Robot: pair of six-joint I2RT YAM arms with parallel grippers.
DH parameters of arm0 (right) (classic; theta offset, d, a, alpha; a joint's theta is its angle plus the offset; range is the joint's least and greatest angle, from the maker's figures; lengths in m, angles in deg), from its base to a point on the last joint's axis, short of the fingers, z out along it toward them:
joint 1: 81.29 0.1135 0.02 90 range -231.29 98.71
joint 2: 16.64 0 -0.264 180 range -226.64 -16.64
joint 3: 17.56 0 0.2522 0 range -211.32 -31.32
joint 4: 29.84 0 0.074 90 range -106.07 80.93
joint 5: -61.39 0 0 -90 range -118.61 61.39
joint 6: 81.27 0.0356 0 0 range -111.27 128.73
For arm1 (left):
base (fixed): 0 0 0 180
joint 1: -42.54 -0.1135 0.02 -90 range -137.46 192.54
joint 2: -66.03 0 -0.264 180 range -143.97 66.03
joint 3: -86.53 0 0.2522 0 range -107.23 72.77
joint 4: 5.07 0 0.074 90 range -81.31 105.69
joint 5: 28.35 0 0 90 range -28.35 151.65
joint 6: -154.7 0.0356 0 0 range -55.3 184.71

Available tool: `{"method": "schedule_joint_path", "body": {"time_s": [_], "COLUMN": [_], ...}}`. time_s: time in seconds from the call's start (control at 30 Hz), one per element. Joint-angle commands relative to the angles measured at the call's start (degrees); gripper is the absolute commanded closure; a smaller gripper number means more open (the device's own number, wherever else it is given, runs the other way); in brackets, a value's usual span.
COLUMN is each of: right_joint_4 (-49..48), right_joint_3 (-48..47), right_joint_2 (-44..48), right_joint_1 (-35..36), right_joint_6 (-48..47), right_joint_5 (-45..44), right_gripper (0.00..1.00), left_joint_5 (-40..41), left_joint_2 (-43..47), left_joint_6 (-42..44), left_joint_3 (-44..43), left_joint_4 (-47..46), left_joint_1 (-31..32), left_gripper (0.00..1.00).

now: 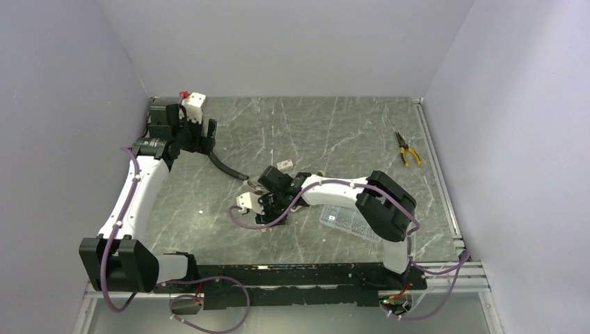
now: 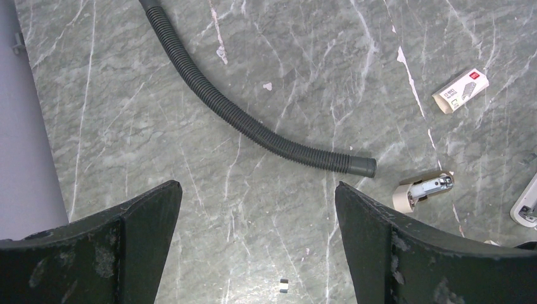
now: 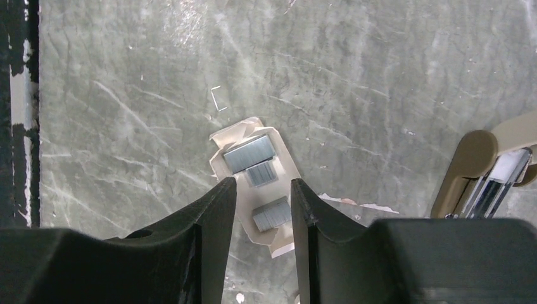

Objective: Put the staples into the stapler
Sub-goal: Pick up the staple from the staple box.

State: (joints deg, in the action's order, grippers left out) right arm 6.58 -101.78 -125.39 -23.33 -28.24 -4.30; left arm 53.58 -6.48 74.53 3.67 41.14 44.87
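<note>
From above, the left gripper (image 1: 204,136) hangs over the far left corner of the table (image 1: 334,132), well apart from the work. The right gripper (image 1: 268,204) is low near the middle. The little stapler (image 1: 252,184) lies just past it, by the end of a black hose (image 1: 224,165), with a small box (image 1: 283,165) near and pliers (image 1: 408,148) off at the far right. The left wrist view shows that gripper's fingers (image 2: 126,247) spread wide with nothing between them, and the stapler just beyond the hose tip. The right wrist view looks down on a torn paper tray (image 3: 218,140) holding short strips of staples (image 3: 250,155). The fingers (image 3: 209,221) there stand half-parted astride the tray, and I can't tell whether they pinch anything. The stapler sits off to the right, its silver channel showing. I'd guess it is light and hard-shelled and apt to skid on this smooth top, so it is best gripped across the sides of its base. The strips look brittle and should be taken by their long flanks.
</note>
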Motion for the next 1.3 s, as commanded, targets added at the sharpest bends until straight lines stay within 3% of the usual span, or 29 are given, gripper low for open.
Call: {"method": "schedule_joint_path", "body": {"time_s": [0.0,0.5,1.27], "right_joint_4": [2.0,2.4,4.2], "right_joint_3": [-2.2,-3.4,-4.5], "right_joint_2": [1.3,0.3,-0.2], "right_joint_1": [-0.3,0.2,2.1], "right_joint_6": [-6.3,-7.5,-8.0], "right_joint_5": [2.0,1.5,-0.6], "right_gripper": [0.58,0.59,0.73], "left_joint_5": [0.3,0.3,1.1], "left_joint_2": [1.1,0.7,1.1], "left_joint_6": [0.2,0.3,0.7], "left_joint_3": [0.1,0.1,0.3], "left_joint_4": [-0.7,-0.8,-0.6], "left_joint_1": [-0.3,-0.3,-0.3], "left_gripper": [0.04,0.04,0.04]}}
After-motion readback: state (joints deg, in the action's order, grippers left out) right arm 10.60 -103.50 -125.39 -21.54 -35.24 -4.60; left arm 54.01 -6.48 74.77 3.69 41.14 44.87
